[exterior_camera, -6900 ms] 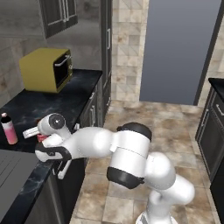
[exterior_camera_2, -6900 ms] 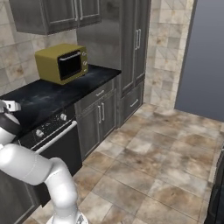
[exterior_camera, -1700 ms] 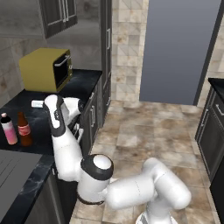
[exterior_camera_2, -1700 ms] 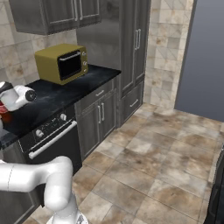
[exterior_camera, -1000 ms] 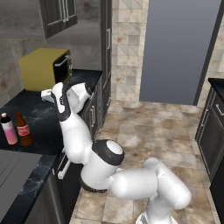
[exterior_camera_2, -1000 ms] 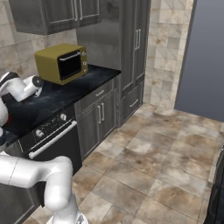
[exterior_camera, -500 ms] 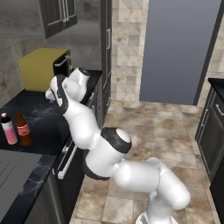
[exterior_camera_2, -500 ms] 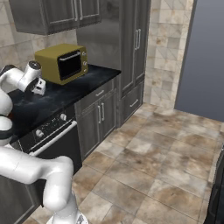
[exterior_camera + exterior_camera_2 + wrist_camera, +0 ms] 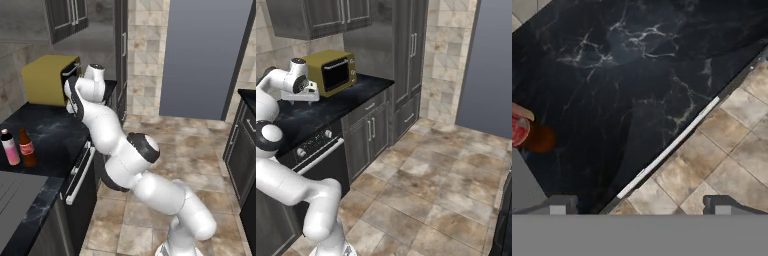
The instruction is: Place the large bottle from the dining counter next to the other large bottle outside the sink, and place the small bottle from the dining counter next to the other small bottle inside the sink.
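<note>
The brown bottle (image 9: pixel 28 148) now stands upright on the black counter (image 9: pixel 50 130), just beside the pink bottle (image 9: pixel 9 147) and apart from it by a sliver, both well away from the microwave (image 9: pixel 46 79) on the sink (image 9: pixel 15 189) side. A few seconds back only the pink bottle stood there, with the arm low beside it; since then the brown one has been set down and the arm has lifted off and swung up the counter. The gripper (image 9: pixel 70 95) has come to hang just in front of the microwave, jaws spread wide with nothing between them, and the hand view looks straight down past the gripper (image 9: pixel 641 205) at bare marbled top and the counter's front edge. We judge the large-bottle half of the task done, since that bottle stands outside the sink by its match; the small bottle is yet to be fetched. As for room, the microwave's face is close to the hand, so any turn should go away from the microwave, out over the counter edge. Beyond that edge the tiled floor (image 9: pixel 431 190) lies open, which gives the base free way to drive off from the microwave side. The upper cabinets (image 9: pixel 321 17) above the microwave limit a high lift.
</note>
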